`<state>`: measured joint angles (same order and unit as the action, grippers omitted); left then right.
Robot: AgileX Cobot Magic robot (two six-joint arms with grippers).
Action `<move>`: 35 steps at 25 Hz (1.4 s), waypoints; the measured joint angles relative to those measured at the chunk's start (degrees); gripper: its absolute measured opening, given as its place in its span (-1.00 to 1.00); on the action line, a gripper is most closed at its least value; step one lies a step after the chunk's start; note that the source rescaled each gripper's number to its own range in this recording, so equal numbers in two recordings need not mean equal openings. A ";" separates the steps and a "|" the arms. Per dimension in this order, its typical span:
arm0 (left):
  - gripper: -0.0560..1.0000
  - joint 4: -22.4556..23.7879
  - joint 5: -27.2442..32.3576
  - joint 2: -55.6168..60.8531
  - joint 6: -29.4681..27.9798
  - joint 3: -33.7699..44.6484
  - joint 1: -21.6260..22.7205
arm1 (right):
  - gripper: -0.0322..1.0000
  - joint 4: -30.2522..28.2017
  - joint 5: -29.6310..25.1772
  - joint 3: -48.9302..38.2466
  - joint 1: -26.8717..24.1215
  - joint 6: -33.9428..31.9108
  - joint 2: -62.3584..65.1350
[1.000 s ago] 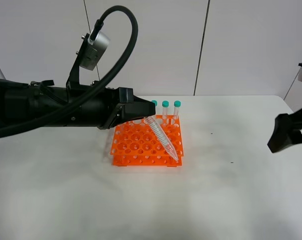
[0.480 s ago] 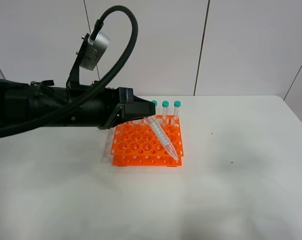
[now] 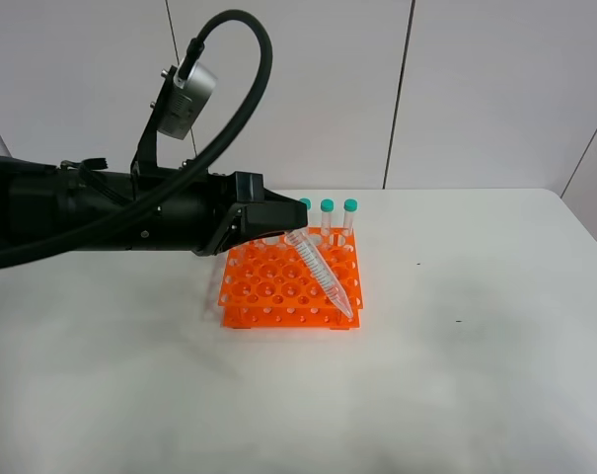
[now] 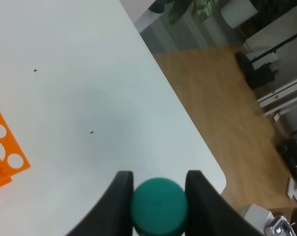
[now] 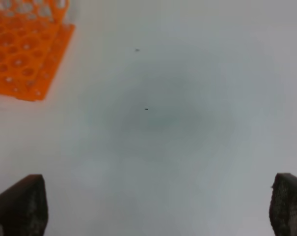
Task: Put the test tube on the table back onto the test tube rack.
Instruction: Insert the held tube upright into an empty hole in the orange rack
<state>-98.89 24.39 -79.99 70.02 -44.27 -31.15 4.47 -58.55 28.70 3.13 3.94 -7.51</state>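
Note:
My left gripper (image 3: 281, 228) is shut on the teal cap of the test tube (image 3: 323, 276). The clear tube hangs tilted over the orange test tube rack (image 3: 278, 288), its pointed tip near the rack's front right corner. In the left wrist view the teal cap (image 4: 159, 205) sits between the two black fingers (image 4: 121, 196) of the left gripper (image 4: 158, 175). A corner of the rack (image 4: 3, 157) shows there too. My right gripper (image 5: 158, 182) is open and empty above the white table (image 5: 187, 147), right of the rack (image 5: 25, 54). It is out of the exterior view.
Three teal-capped tubes (image 3: 327, 207) stand upright in the rack's back row; my left arm hides any others. The table (image 3: 476, 346) has rounded corners. Its edge (image 4: 187, 132), with wooden floor (image 4: 227, 98) beyond, shows in the left wrist view.
The right arm, seen at the right edge a second ago, moved sideways and has left the exterior view. The left arm and the tube have not moved.

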 joint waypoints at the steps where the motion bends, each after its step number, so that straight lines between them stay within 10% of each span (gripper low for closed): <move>1: -0.89 0.00 0.00 0.00 0.00 0.00 0.00 | 1.00 0.07 0.04 0.00 0.00 0.00 0.76; 24: -0.89 0.05 -0.30 7.31 -2.86 -0.06 0.00 | 1.00 0.35 0.05 0.00 0.00 -0.05 7.87; 35: -0.89 1.73 -10.17 9.98 7.32 -0.66 0.00 | 1.00 0.35 0.05 0.00 0.00 -0.05 7.87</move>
<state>-97.17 14.22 -70.02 77.34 -44.93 -31.15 4.82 -58.50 28.70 3.13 3.89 0.36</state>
